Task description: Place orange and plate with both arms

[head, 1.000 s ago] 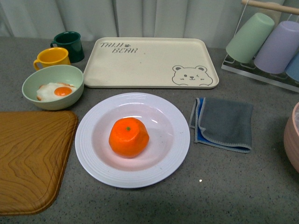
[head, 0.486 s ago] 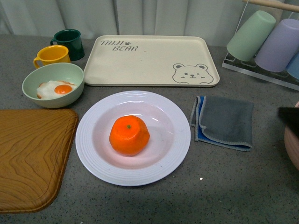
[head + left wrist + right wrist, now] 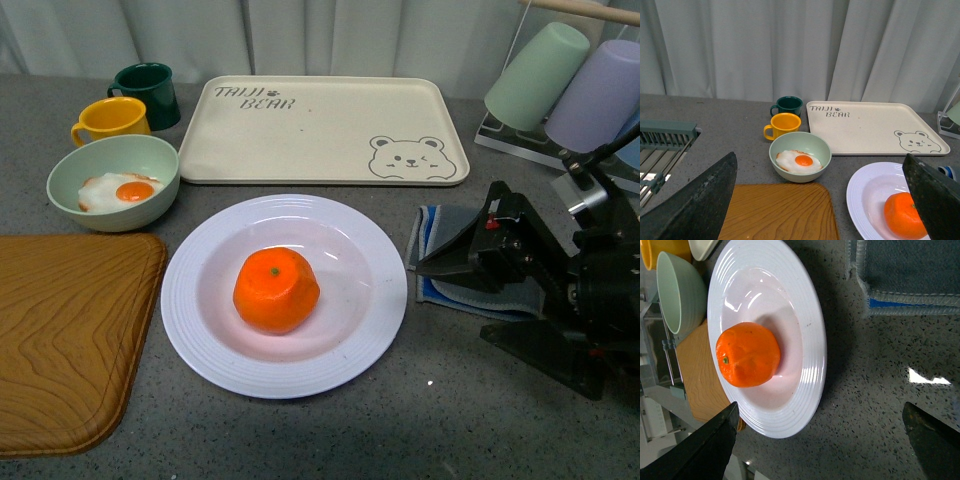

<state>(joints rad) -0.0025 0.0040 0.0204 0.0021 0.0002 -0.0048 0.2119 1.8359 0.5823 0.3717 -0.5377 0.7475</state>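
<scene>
Near the middle of the grey table, the plate: white, round, ridged along its wide rim, lying flat. In its well, a little left of centre, the orange, green stem dot upward, resting on the plate alone. Gripped by neither arm.

Just right of the plate, the right gripper: black, low over the folded grey cloth, fingers pointing left toward the plate's rim but apart from it. Spread wide, plainly so in the right wrist view, with nothing between the fingers. Impossible to tell whether touching the cloth.

Out of the front view, the left gripper: in the left wrist view likewise spread wide and empty, raised above the near left of the table, facing the far side.

Left of the plate, at the near left, a wooden board. Beyond the board, a pale green bowl with a fried egg inside. Farther still, a yellow mug and behind it a dark green mug. Beyond the plate, a beige bear tray. At the far right, a pale green cup and a lilac cup, tilted on a rack.
</scene>
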